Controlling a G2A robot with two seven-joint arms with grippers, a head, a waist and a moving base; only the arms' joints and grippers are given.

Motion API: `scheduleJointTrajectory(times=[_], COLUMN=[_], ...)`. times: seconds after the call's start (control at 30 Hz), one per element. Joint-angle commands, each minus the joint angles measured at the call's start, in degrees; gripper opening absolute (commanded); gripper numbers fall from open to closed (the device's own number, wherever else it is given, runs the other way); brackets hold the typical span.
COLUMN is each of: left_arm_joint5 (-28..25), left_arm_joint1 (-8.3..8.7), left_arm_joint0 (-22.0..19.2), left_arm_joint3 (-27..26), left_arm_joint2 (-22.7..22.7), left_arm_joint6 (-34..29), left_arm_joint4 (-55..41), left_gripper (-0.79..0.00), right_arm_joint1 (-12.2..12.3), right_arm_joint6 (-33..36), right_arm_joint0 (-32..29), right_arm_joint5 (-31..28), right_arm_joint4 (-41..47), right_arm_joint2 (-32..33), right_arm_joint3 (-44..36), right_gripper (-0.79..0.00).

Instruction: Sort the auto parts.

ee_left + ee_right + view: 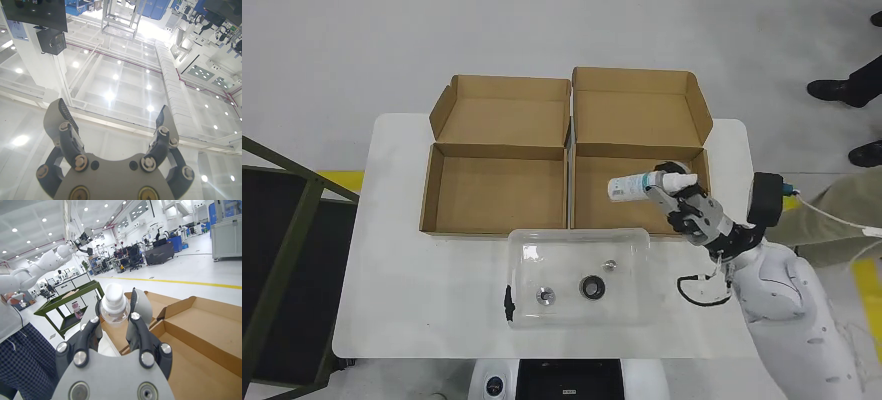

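Observation:
A white spray bottle (pixel 627 185) with a clear cap lies sideways in my right gripper (pixel 667 185), which is shut on its cap end. It hangs above the right cardboard box (pixel 612 215). In the right wrist view the bottle (pixel 113 306) sits between the two fingers of the right gripper (pixel 116 303), over the box's inside. My left gripper (pixel 112 106) points up at the ceiling, open, with nothing between its fingers. A clear tray (pixel 577 233) near the table's front holds a black ring (pixel 591 287), a silver washer (pixel 545 296) and a small nut (pixel 609 265).
A second open cardboard box (pixel 495 190) stands to the left of the first, their flaps raised at the back. A black part (pixel 508 302) rests at the tray's left wall. A green cart (pixel 282 260) stands beside the table's left edge.

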Motion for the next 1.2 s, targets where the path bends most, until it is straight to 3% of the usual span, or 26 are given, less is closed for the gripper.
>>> scheduleJointTrajectory(times=[0.0, 0.2, 0.4, 0.67, 1.17], left_arm_joint5=[0.0, 0.0, 0.0, 0.0, 0.0], left_arm_joint1=[0.0, 0.0, 0.0, 0.0, 0.0], left_arm_joint0=[0.0, 0.0, 0.0, 0.0, 0.0], left_arm_joint3=[0.0, 0.0, 0.0, 0.0, 0.0], left_arm_joint2=[0.0, 0.0, 0.0, 0.0, 0.0], left_arm_joint6=[0.0, 0.0, 0.0, 0.0, 0.0], left_arm_joint4=[0.0, 0.0, 0.0, 0.0, 0.0], left_gripper=[0.0, 0.0, 0.0, 0.0, 0.0], right_arm_joint1=[0.0, -0.1, -0.2, -0.5, -1.8], right_arm_joint6=[0.0, 0.6, 1.2, -2.2, 0.6], right_arm_joint0=[-0.3, -1.4, -1.6, -0.9, 6.9], right_arm_joint5=[0.4, 1.2, 1.9, 5.2, 7.9], right_arm_joint4=[1.3, 7.4, 7.3, -7.7, -20.6], right_arm_joint2=[0.5, 0.9, 1.7, 2.2, -8.4], right_arm_joint3=[-0.1, 0.3, 0.0, -1.7, 5.1], right_gripper=[-0.785, -0.785, -0.785, -0.785, -0.785])
